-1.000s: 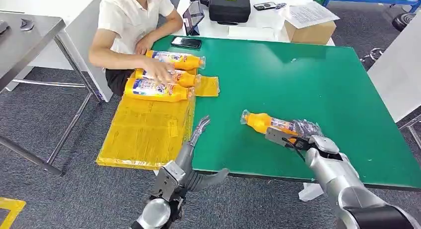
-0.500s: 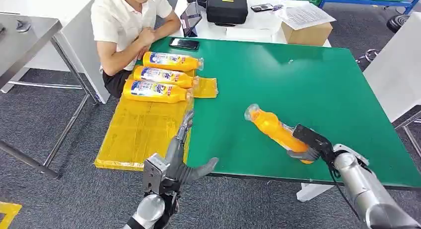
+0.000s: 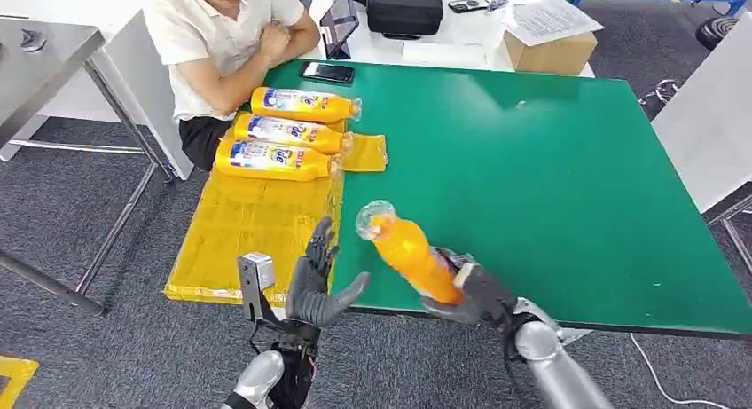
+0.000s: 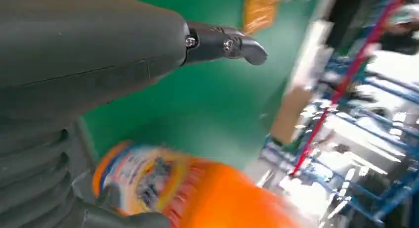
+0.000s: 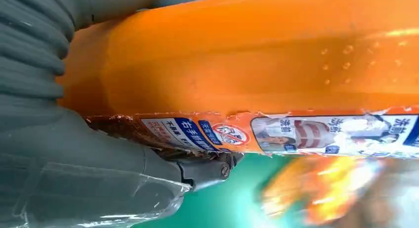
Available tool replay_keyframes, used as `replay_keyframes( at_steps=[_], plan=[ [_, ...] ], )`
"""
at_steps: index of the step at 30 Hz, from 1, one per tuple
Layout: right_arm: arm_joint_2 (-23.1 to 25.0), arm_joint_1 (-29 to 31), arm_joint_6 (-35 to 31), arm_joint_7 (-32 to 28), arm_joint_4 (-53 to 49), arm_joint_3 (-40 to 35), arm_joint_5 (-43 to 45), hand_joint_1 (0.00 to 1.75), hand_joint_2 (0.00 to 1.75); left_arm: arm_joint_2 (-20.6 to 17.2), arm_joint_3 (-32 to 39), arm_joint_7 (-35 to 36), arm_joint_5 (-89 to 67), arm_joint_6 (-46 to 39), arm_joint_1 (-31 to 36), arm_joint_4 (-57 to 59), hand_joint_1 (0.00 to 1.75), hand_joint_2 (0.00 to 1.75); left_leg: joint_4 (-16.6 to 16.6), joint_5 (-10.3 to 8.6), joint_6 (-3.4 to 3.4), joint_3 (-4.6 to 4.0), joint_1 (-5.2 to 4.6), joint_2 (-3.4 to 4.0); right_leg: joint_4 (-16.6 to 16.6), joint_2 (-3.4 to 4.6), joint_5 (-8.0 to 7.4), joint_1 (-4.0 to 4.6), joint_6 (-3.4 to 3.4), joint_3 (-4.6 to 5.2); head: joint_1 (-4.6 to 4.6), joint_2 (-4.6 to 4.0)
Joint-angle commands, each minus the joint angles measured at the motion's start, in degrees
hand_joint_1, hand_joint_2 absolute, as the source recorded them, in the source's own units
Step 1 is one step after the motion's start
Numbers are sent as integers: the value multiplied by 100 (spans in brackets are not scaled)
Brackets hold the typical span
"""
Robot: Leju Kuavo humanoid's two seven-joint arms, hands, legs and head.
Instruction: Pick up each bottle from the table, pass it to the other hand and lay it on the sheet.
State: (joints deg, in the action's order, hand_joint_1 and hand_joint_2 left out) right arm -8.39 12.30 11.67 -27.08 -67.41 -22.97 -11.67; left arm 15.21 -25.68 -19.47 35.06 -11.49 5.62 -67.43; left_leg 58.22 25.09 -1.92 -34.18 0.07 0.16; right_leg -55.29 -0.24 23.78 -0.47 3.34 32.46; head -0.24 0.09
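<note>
Right hand (image 3: 474,294) holds an orange bottle (image 3: 406,249); left hand (image 3: 316,280) waits with fingers apart.
Three bottles (image 3: 284,132) lie on the yellow sheet (image 3: 248,236) at upper left, beside a seated person (image 3: 222,36).

Across my green table (image 3: 550,161) a person (image 3: 226,36) sits, arms folded, beside a phone (image 3: 325,71). Beyond stand a black case (image 3: 404,8) and a cardboard box (image 3: 550,50).

My right hand (image 3: 474,294) grips the bottle (image 3: 406,249), raised; my left hand (image 3: 315,280) is upright beside it, fingers spread.
</note>
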Motion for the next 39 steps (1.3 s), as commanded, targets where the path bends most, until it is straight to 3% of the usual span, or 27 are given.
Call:
replay_keyframes(
  at_steps=[1,14,22,23,24,25,26,27,28,29,39],
  plan=[
    [642,564,-72,38,-5,-1123,98,175,175,-348,-722,56,4,333,448,414,0,175,-3,3,12,-2,-2,5,-11,9,6,-2,-13,10,2,0],
    [900,843,78,91,963,-1783,186,175,175,-239,-492,-112,76,561,278,-687,0,175,-2,8,23,-12,-3,11,-18,13,13,-4,-22,18,4,0],
    [936,934,21,110,1212,-1888,118,175,175,-252,-476,-54,98,653,315,-572,0,175,-3,-3,11,-36,2,-3,-7,-7,4,1,-9,36,0,0],
    [983,955,-9,99,1268,-1975,34,175,175,-222,-435,-34,20,466,418,-328,10,175,-3,-2,13,-33,2,-7,-7,-11,7,1,-12,31,4,0],
    [1008,956,-11,93,1270,-2026,1,175,175,-208,-408,-42,25,455,458,-246,175,175,-5,-3,13,-28,0,-10,-8,-14,8,-1,-13,27,0,0],
    [1028,953,-8,91,1269,-2057,-11,175,175,-184,-372,-81,34,439,487,-177,175,175,-7,-4,16,-24,2,-13,-6,-17,8,1,-16,22,7,0],
    [1062,948,-50,105,1262,-2156,-104,164,175,-133,-271,-151,78,424,526,-71,175,175,-10,-5,19,-20,0,-18,-7,-21,10,-1,-18,20,2,0],
    [1074,936,-81,118,1256,-2195,-132,127,175,-119,-224,-170,108,431,535,-50,175,175,-4,-5,14,-34,4,-14,-5,-18,5,3,-12,32,4,0],
    [1083,923,-86,118,1252,-2211,-132,40,175,-112,-191,-185,133,433,531,-56,175,175,-6,-5,15,-29,2,-15,-6,-18,8,1,-14,27,2,0],
    [1089,876,-121,122,1224,-2261,-127,0,175,-99,-115,-225,135,422,508,-110,175,175,-9,-3,18,-20,1,-12,-7,-14,10,0,-18,22,4,0],
    [1127,648,-267,20,958,-2348,-125,0,175,-57,113,-349,170,196,492,-241,175,175,-2,-1,13,-33,2,-20,-10,-24,13,1,-13,31,4,0]
  ],
)
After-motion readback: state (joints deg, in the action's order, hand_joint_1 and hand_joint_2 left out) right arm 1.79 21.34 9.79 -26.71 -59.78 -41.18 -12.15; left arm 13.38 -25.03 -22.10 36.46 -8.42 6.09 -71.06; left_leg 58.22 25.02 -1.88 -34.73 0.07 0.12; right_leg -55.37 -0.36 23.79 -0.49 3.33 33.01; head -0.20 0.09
